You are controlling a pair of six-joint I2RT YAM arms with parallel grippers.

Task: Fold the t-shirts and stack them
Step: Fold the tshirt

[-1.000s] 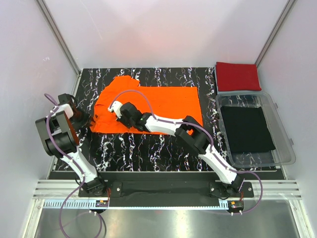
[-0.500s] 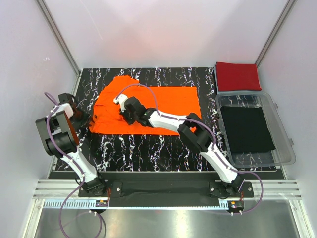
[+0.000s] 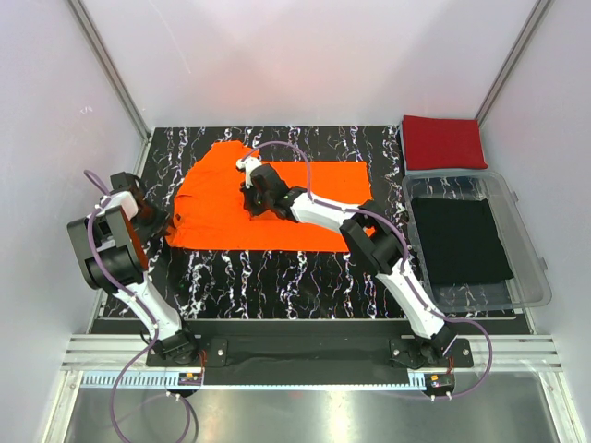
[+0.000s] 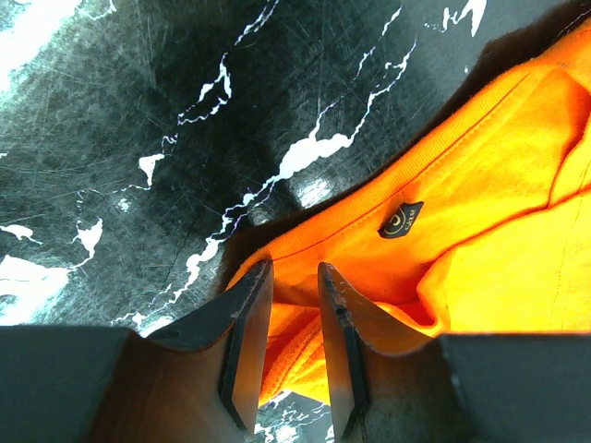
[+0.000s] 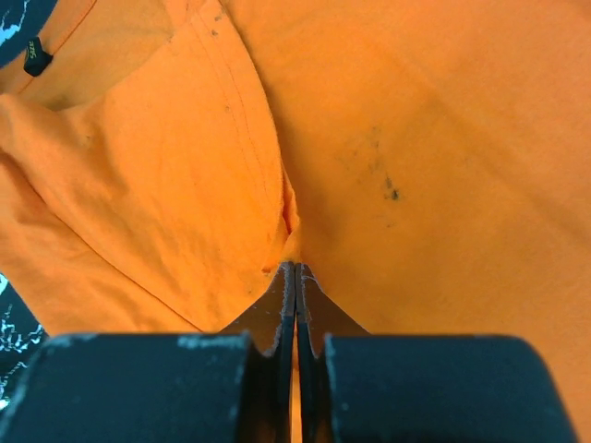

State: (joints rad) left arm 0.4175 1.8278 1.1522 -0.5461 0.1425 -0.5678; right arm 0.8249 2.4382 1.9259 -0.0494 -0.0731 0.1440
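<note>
The orange t-shirt (image 3: 319, 198) lies spread on the black marbled table, left of centre. My left gripper (image 3: 162, 220) is at the shirt's left edge. In the left wrist view its jaws (image 4: 294, 269) are part open at a bunch of orange cloth (image 4: 480, 185) near the neck label (image 4: 401, 221). My right gripper (image 3: 247, 175) reaches over the shirt's back left part. In the right wrist view its fingertips (image 5: 295, 268) pinch a pulled-up fold of the orange cloth (image 5: 416, 138). The red t-shirt (image 3: 443, 141) lies folded at the back right corner.
A clear plastic bin (image 3: 545, 277) stands at the right side with a folded black cloth (image 3: 462, 238) inside. White walls with metal posts close in the table's back and sides. Bare marbled table (image 3: 277, 277) shows between the shirt and the arm bases.
My right gripper has moved toward the back and to the right, dragging its pinched fold of orange cloth along. The left arm has not moved.
</note>
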